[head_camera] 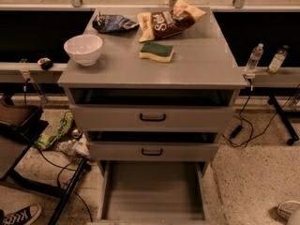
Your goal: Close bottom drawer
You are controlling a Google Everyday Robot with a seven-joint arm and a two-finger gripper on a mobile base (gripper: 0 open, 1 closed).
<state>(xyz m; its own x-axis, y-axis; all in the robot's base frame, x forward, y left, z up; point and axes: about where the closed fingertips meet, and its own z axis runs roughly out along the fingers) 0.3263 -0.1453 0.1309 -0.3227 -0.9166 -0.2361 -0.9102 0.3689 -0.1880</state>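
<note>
**A:** Where is the bottom drawer [152, 191] now?

**B:** It is under the front edge of the counter [201, 64], pulled very far out toward the camera. Its long grey tray looks bare. Its front panel is at the lower border of the view, and the handle I cannot see.

**A:** And the hand?

**B:** I see only a pale rounded piece low on the right, beyond the front right corner of the counter, well apart from the drawer. I take it for the hand [287, 209]. Whether it is apart or together, I cannot tell.

**A:** So the closing is not begun?

**B:** I judge so. The whole travel remains.

**A:** How to do it well?

**B:** Bring the hand in front of the panel, at its middle, not at a corner. A push at one side may turn the tray in its rails and jam it. Press flat and straight toward the back edge of the counter, slowly, until the panel sits under the middle drawer [152, 151].

**A:** Any danger?

**B:** The middle drawer and the top drawer [152, 117] both stand a little out, so keep low and do not strike them. The bowl [83, 48] and the sponge [157, 51] on the counter could shake from a hard push.
</note>
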